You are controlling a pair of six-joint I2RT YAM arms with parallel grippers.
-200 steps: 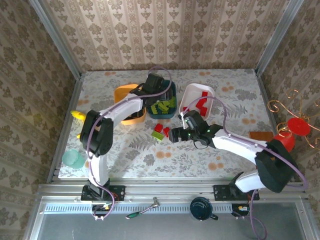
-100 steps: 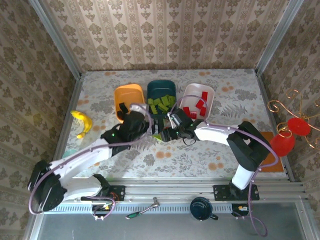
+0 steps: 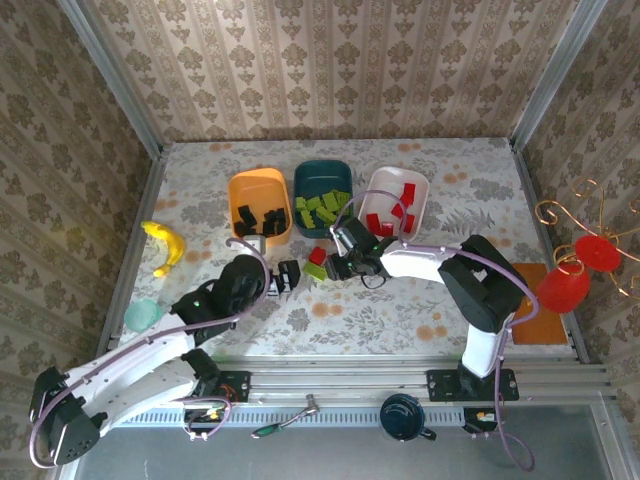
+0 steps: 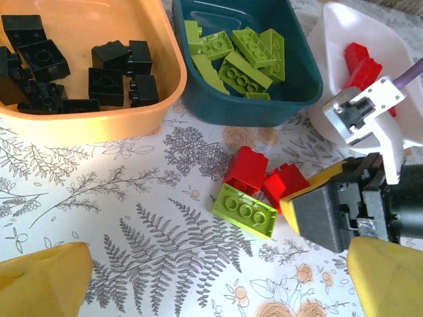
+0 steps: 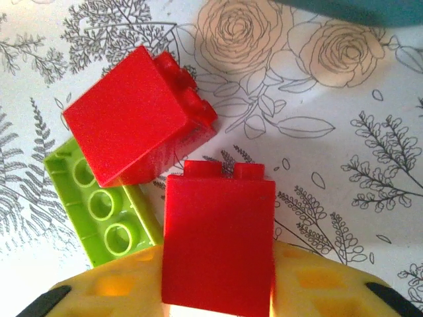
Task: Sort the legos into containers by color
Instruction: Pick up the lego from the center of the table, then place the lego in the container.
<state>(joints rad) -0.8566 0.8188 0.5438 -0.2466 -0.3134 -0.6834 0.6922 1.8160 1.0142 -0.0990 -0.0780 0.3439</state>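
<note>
Right wrist view, nearest first: what is at your fingers? (operator)

My right gripper is clamped on a small red plastic brick, with a yellow pad pressed to either side of it, low over the flower-printed table surface. Just past it a second red brick lies tilted, its lower edge resting on a flat lime green brick. (robot)

And your other side? (operator)

In the left wrist view my left gripper stands wide apart, nothing between its yellow pads, over bare printed surface. Ahead lie the same three loose bricks, touching one another, with my right gripper's dark finger against the red one on the right. (robot)

Where are the tubs? (operator)

Beyond the loose bricks, three in a row. The orange rounded plastic tub on the left holds black bricks. The dark teal tub in the middle holds lime green bricks. The white tub on the right holds red bricks, partly behind my right arm. (robot)
</note>
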